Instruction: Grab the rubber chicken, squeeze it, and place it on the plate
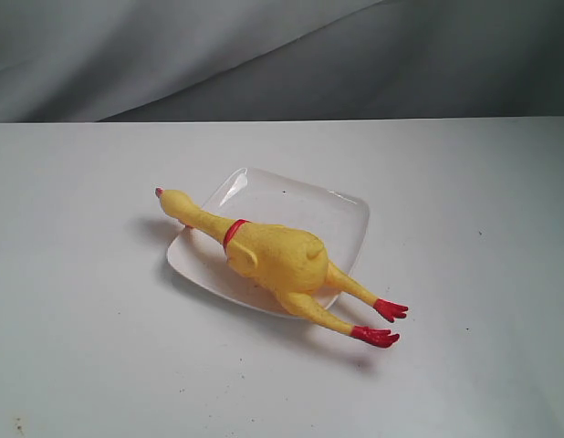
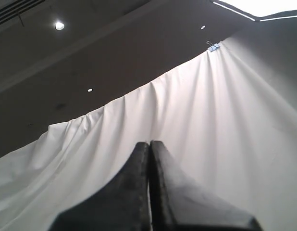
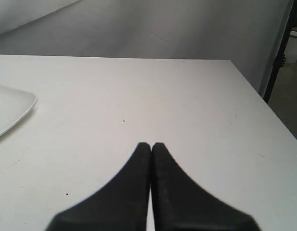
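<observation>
Yellow rubber chicken lying across plate

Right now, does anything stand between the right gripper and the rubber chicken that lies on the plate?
Nothing visible does. Only bare table lies between the shut right gripper and the plate corner. The rubber chicken lies across the plate, with no other object near it.

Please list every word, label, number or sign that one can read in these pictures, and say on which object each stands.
None: no text can be read in any view.
The rubber chicken, the plate, the table and the curtain show no writing.
The blue clip on the curtain is too small to tell.
</observation>
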